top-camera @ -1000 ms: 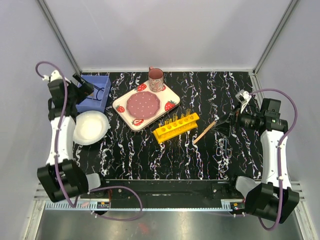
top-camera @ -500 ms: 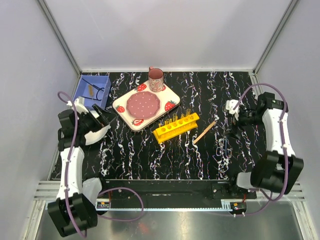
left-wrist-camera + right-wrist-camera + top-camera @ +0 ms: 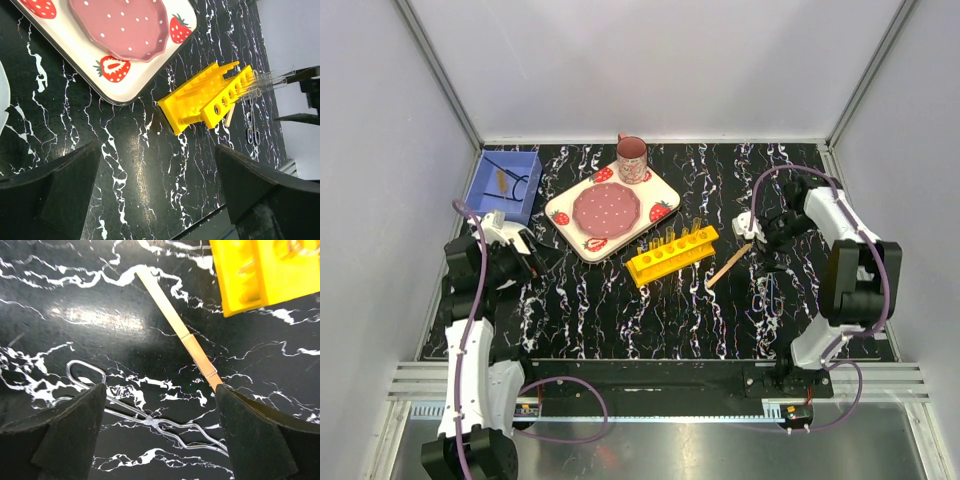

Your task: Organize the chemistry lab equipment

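Yellow plastic marks the test-tube rack [image 3: 672, 253], which from above stands on the black marbled tabletop [image 3: 620, 320] between the two tools. Left tool [image 3: 528, 262] and right tool [image 3: 767, 248] both hover with nothing in them. From the left wrist, that tool's jaws stand wide, with the rack ahead to its right and thin clear tubes [image 3: 270, 80] poking out of it. From the right wrist, wide jaws hang over the wooden stick [image 3: 180, 330] and what looks like slim metal tongs [image 3: 140, 415].

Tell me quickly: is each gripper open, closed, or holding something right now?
Left gripper: open, holding nothing.
Right gripper: open, holding nothing.
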